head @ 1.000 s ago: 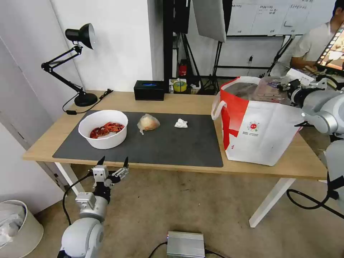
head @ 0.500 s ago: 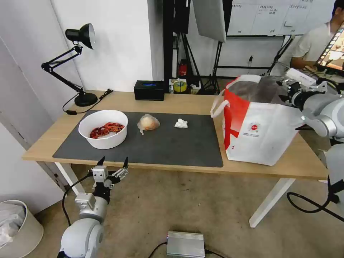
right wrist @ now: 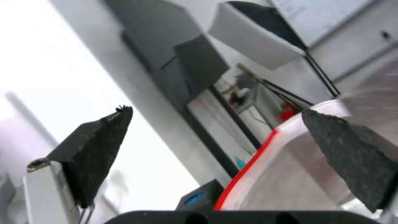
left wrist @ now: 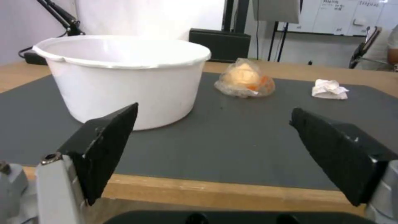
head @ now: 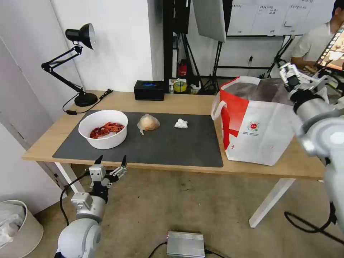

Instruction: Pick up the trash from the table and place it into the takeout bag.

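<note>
On the table [head: 179, 102], a dark mat [head: 172, 147] carries the trash: a white bowl [head: 103, 129] of red shells, a small clear bag [head: 148, 123] with a yellowish lump, and a crumpled tissue [head: 181, 123]. The takeout bag [head: 258, 125] stands open at the table's right end. My left gripper [head: 111, 159] hangs open and empty just in front of the front edge, a little above table height, facing the bowl [left wrist: 124, 77], the clear bag [left wrist: 245, 81] and the tissue [left wrist: 329, 89]. My right gripper [head: 299, 77] is open and empty above the takeout bag's far right rim [right wrist: 265, 146].
A black desk lamp [head: 80, 64] stands at the back left and a black box [head: 149, 90] at the back middle. On the floor are a silver box [head: 185, 244] and a white bin [head: 14, 225]. A white table leg [head: 268, 202] slants under the right end.
One second ago my right gripper held a clear tray over the takeout bag. The tray is now out of sight, and the gripper has risen and turned upward, open. The left arm barely moved.
</note>
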### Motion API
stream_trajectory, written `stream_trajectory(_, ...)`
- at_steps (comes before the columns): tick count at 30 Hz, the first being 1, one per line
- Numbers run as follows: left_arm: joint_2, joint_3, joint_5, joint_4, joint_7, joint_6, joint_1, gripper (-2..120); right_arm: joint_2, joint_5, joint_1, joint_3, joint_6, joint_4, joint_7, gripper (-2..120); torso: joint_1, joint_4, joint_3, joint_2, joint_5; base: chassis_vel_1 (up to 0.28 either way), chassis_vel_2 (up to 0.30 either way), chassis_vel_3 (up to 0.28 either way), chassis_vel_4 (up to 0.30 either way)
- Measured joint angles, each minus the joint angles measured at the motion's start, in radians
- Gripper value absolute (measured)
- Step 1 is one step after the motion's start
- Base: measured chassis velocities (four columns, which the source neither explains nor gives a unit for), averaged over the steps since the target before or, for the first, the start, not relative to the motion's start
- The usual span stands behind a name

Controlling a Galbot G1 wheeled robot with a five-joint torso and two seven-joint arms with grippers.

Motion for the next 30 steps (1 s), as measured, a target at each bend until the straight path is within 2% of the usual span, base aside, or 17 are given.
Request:
stream_trajectory(2, 0.000, -0.012, -0.002, -0.007, -0.001, 0.000, 0.008, 100, 0.010, -0.110, -0.033, -0.041, 0.017, 0.040, -0.043, 100, 0.000, 0.0003, 0.000, 0.000, 0.0000, 0.000, 0.000, 0.000, 0.000)
stream_trajectory(3, 0.000, -0.012, -0.002, -0.007, -0.001, 0.000, 0.008, 100, 0.010, -0.110, -0.033, -0.041, 0.017, 0.040, -0.043, 100, 0.000, 0.0003, 0.000, 0.000, 0.0000, 0.000, 0.000, 0.000, 0.000)
stream_trajectory(6, 0.005, -0.018, -0.016, -0.012, -0.003, 0.001, 0.008, 100, 0.033, -0.281, -0.105, -0.081, 0.043, 0.091, -0.086, 100, 0.000, 0.0006, 0.000, 0.000, -0.0001, 0.000, 0.000, 0.000, 0.000)
stream_trajectory(7, 0.005, -0.018, -0.016, -0.012, -0.003, 0.001, 0.008, 100, 0.033, -0.281, -0.105, -0.081, 0.043, 0.091, -0.086, 100, 0.000, 0.0006, 0.000, 0.000, -0.0001, 0.000, 0.000, 0.000, 0.000)
stream_trajectory(10, 0.015, -0.010, -0.034, -0.013, -0.004, 0.004, 0.004, 100, 0.067, -0.411, -0.197, -0.106, 0.064, 0.121, -0.111, 100, 0.000, -0.0002, 0.000, 0.000, 0.0001, 0.000, 0.000, 0.000, 0.000)
stream_trajectory(12, 0.015, -0.010, -0.035, -0.013, -0.004, 0.004, 0.004, 100, 0.069, -0.415, -0.199, -0.107, 0.065, 0.121, -0.112, 100, 0.000, -0.0002, 0.000, 0.000, 0.0002, 0.000, 0.000, 0.000, 0.000)
stream_trajectory(17, 0.007, -0.024, -0.037, -0.029, -0.005, 0.003, 0.024, 100, 0.122, -0.606, -0.281, -0.161, 0.091, 0.107, -0.153, 100, 0.000, 0.0003, 0.000, 0.000, 0.0001, 0.000, 0.000, 0.000, 0.000)
stream_trajectory(21, 0.002, -0.026, -0.037, -0.034, -0.004, 0.002, 0.029, 100, 0.132, -0.671, -0.303, -0.180, 0.110, 0.096, -0.170, 100, 0.000, 0.0003, 0.000, 0.000, 0.0001, 0.000, 0.000, 0.000, 0.000)
stream_trajectory(24, -0.007, -0.030, -0.036, -0.042, -0.004, -0.001, 0.041, 100, 0.155, -0.786, -0.346, -0.203, 0.151, 0.069, -0.191, 100, 0.000, 0.0003, 0.000, 0.000, 0.0001, 0.000, 0.000, 0.000, 0.000)
stream_trajectory(29, -0.013, -0.031, -0.033, -0.049, -0.003, -0.004, 0.052, 100, 0.180, -0.860, -0.391, -0.212, 0.173, 0.053, -0.194, 100, 0.000, 0.0003, 0.000, 0.000, 0.0002, 0.000, 0.000, 0.000, 0.000)
stream_trajectory(30, -0.016, -0.032, -0.030, -0.051, -0.002, -0.007, 0.056, 100, 0.193, -0.909, -0.412, -0.213, 0.195, 0.039, -0.194, 100, 0.000, 0.0002, 0.000, 0.000, 0.0001, 0.000, 0.000, 0.000, 0.000)
